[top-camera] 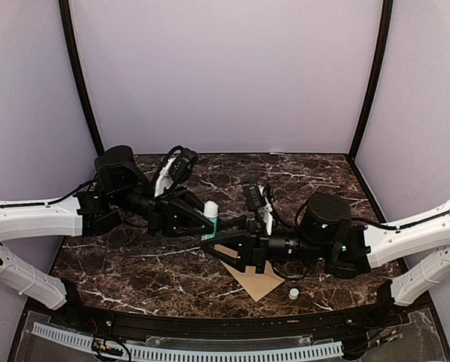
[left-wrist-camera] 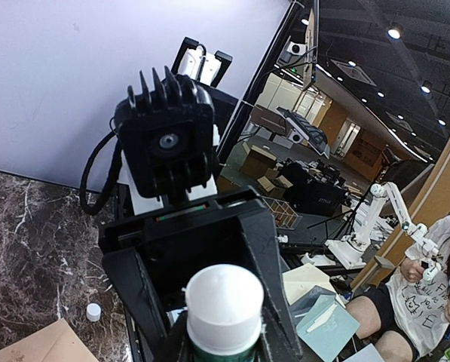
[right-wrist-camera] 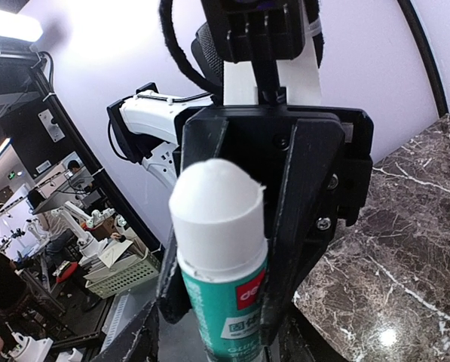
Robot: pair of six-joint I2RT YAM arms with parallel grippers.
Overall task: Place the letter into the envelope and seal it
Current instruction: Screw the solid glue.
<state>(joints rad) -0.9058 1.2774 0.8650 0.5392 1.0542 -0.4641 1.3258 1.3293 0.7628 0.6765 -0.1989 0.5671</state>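
The kraft-brown envelope point(top-camera: 256, 280) lies flat on the table, partly under my right arm; a corner of it shows in the left wrist view point(left-wrist-camera: 36, 345). The letter is not in view. A green glue stick point(top-camera: 209, 220) with its white tip bare stands upright above the table at the centre. My left gripper point(top-camera: 205, 219) is shut on its upper body, and my right gripper point(top-camera: 210, 244) is part open around its lower part. The stick fills both wrist views point(left-wrist-camera: 225, 305) point(right-wrist-camera: 221, 249), between the jaws of the left gripper point(left-wrist-camera: 225, 343) and the right gripper point(right-wrist-camera: 217, 343).
A small white cap point(top-camera: 293, 292) lies on the marble table point(top-camera: 134, 264) to the right of the envelope; it also shows in the left wrist view point(left-wrist-camera: 93, 311). Purple walls enclose the back and sides.
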